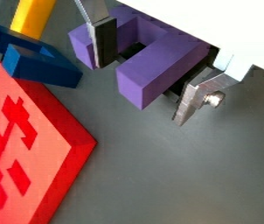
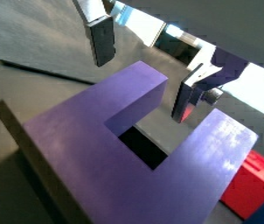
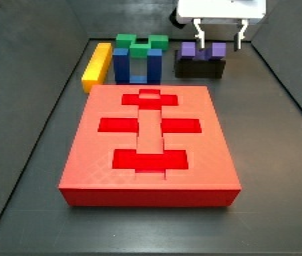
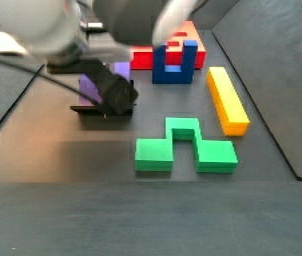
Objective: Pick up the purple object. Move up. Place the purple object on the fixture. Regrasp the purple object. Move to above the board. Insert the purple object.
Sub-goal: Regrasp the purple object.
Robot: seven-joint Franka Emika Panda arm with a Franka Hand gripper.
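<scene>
Purple object: I see one, resting on the fixture at the far right end of the floor, beyond the board. Its two prongs point up in a side view.
Gripper: I see it directly over the purple object, hanging from above. One finger sits in the notch between the prongs; the other finger stands outside one prong.
Claw state: the plates straddle one prong fully open. I cannot tell whether the pads press on it.
Hidden or cut off: the arm blocks most of the fixture and the purple object in a side view. The purple object fills a wrist view, so its base is out of frame. The gripper body is cropped at the upper edge in a side view.
Counts: I count one board, one fixture, one yellow bar, one green block and one blue block.
Neighbours: the yellow bar, green block and blue block are bunched just behind the board, left of the fixture in a side view.
Board detail: red, flat, with recessed cutouts in its top face.
</scene>
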